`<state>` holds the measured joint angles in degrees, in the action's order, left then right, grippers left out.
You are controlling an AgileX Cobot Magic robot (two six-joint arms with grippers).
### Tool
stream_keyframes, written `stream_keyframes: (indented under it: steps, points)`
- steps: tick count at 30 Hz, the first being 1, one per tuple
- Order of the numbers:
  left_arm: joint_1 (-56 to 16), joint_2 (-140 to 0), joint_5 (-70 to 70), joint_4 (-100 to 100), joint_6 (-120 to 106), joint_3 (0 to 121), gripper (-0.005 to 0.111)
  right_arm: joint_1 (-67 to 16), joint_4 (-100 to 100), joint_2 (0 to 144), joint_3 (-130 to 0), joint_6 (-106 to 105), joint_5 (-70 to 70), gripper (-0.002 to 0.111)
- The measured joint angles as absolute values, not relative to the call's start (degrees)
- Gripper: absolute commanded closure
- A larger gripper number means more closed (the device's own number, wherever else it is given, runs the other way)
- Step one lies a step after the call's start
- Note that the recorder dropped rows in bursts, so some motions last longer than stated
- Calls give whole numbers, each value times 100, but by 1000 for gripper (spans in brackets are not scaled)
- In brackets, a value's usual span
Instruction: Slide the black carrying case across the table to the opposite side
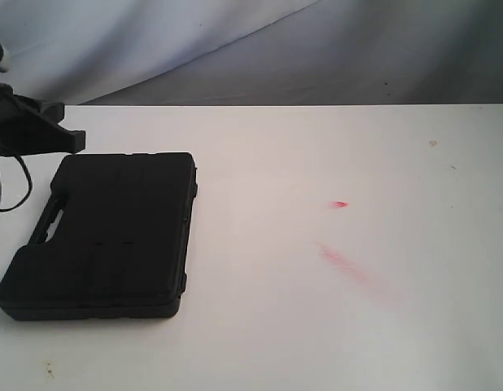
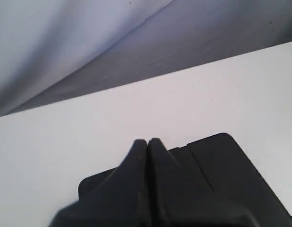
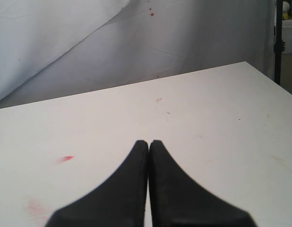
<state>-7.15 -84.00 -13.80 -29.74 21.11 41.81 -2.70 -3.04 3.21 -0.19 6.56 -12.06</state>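
On the table (image 1: 333,326) the case (image 1: 105,236) lies flat. Just by its far corner is the left gripper (image 2: 147,142), fingers pressed together and empty; they do not touch the case. Well away from the case, the right gripper (image 3: 149,142) is likewise closed and empty.

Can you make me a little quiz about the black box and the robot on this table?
1. True or false: in the exterior view, the black carrying case lies flat on the left part of the table.
2. Pick one: the left gripper is A) wide open, B) shut with nothing between its jaws, C) clamped on a cup.
3. Fill the gap: the smears on the table to the right of the case are ____ in colour.

Key: 1 true; 2 B; 3 red.
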Motion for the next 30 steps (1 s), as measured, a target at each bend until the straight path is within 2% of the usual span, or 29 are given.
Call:
stream_keyframes:
  steps: [10,19,30]
  points:
    - [-726,-6804,-581,-5264,4498,4040,107,-270,-304,321,-19,656,-1206,108]
    - [-726,-5806,300,-5395,4699,3988,107,-270,-304,321,-19,656,-1206,108]
    - [-726,-4932,656,-4950,4699,3784,107,-270,-313,321,-19,656,-1206,108]
